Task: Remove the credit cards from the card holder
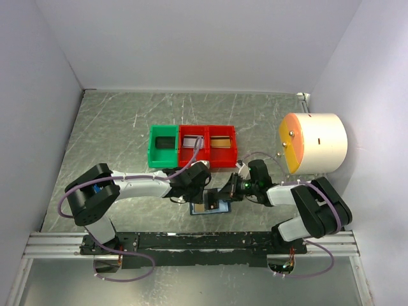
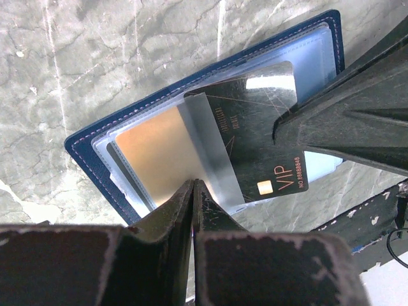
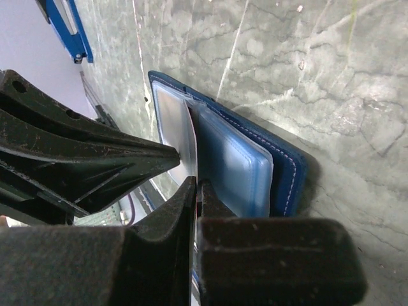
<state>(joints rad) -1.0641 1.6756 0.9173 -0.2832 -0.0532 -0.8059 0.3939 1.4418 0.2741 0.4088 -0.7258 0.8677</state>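
- On the grey tabletop (image 1: 115, 127), top camera first: the card holder (image 1: 210, 208) lies open and flat close to the arm bases, right between the left claw (image 1: 196, 194) and the right claw (image 1: 224, 193). They come in from opposite sides and both look about equally near. The green bin (image 1: 153, 153) and red bins (image 1: 207, 163) sit further back, well apart from it. Nothing is readable from up here.
- Left wrist camera: the left claw (image 2: 193, 186) has its tips pressed together, right at the near edge of the tan card (image 2: 153, 159). I can't tell if anything thin is caught between them.
- Same view: a dark card (image 2: 248, 127) lies slanted across the card holder (image 2: 86, 150). It's half under a clear sleeve (image 2: 213, 159), and one corner pokes past the holder's near edge.
- The right claw (image 2: 278, 127) reaches in from the right, squeezed tight, with its tip on that dark card. So I'd say the right arm is the one placed to drag it out, along the card's short side and away from the pocket.
- Writing on the dark card: "VIP" and "NO.88888848" in gold. There's fainter gold lettering mid-card, too small to read.
- Right wrist camera: the right claw (image 3: 194, 185) is pressed together against a pale sheet on the card holder (image 3: 290, 172). Can't tell whether it's nipping the sheet or just pushing on it. The left claw (image 3: 175, 156) comes in from the left, nearly touching it. A blue tag (image 3: 67, 29) sits off in the corner, label unreadable.
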